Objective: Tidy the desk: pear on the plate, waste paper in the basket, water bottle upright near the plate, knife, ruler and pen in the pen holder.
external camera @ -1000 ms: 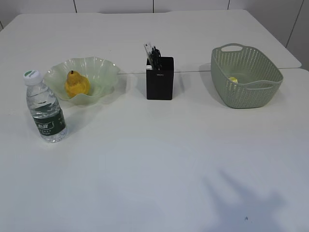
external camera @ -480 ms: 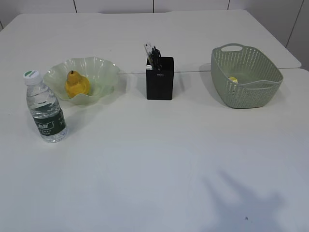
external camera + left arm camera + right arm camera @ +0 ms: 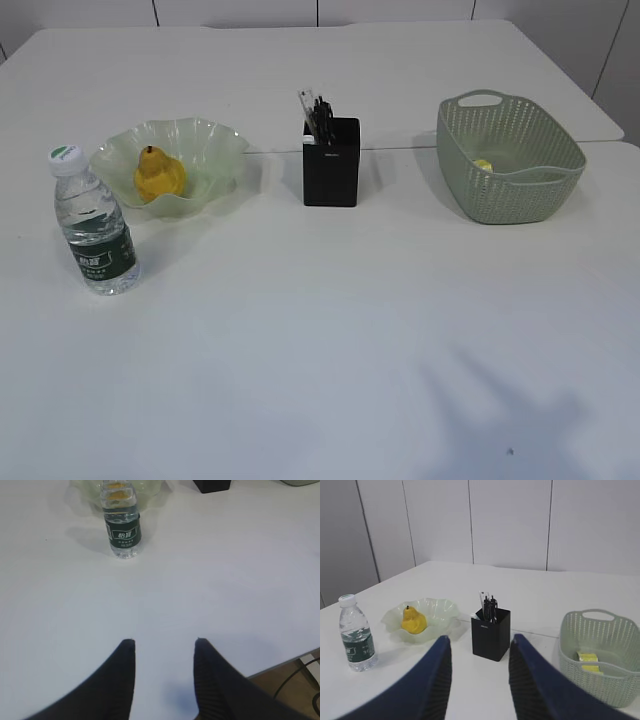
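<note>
Pear (image 3: pixel 158 176) sits in the plate (image 3: pixel 215 140), bottle (image 3: pixel 94 224) stands upright just beside that plate, and the holder (image 3: pixel 331 165) behind the middle of the worktop (image 3: pixel 330 320) has several slim things poking out of its top. Which of them is the knife, ruler or pen is too small to tell. A yellowish scrap, probably the paper (image 3: pixel 588 659), lies in the basket (image 3: pixel 520 180). By this layout every item looks placed, so the step in hand appears to be pulling back and finishing.

The left gripper (image 3: pixel 165 642) hangs over bare worktop near the front edge, well apart from the bottle, its fingers spread and empty. The right gripper (image 3: pixel 479 641) is raised and looks out level across the scene, fingers likewise spread with nothing between them. Neither arm shows in the exterior view.

To end well, keep both arms high and back and avoid sweeping across the bottle, which is tall, light and easy to tip. Before stopping, a closer look into the holder would confirm all three tools are seated.
</note>
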`<state>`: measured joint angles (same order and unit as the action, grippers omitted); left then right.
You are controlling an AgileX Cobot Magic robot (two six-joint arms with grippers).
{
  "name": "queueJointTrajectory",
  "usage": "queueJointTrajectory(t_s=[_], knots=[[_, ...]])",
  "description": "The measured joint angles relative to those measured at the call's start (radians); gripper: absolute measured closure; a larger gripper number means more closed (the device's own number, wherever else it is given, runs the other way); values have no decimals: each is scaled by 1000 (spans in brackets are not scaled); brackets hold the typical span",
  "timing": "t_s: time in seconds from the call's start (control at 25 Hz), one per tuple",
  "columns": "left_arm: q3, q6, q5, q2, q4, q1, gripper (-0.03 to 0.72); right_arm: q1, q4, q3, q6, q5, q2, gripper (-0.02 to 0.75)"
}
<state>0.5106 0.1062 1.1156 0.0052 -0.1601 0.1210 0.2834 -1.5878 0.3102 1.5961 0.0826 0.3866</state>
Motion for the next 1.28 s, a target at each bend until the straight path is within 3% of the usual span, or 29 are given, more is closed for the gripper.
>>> queueJointTrajectory(t_s=[0.36,0.6,0.84,1.08,1.28], knots=[[0,0,0,0,0,0,414,0,568,0,-478,-142,0,419],[0,0,0,0,0,0,414,0,871,0,-751,-243,0,419],[0,0,0,0,0,0,414,0,1229,76,-1146,-496,0,419],[0,0,0,0,0,0,414,0,1356,140,-1279,-719,0,419],[0,0,0,0,-2,0,414,0,1387,140,-1287,-774,0,419]])
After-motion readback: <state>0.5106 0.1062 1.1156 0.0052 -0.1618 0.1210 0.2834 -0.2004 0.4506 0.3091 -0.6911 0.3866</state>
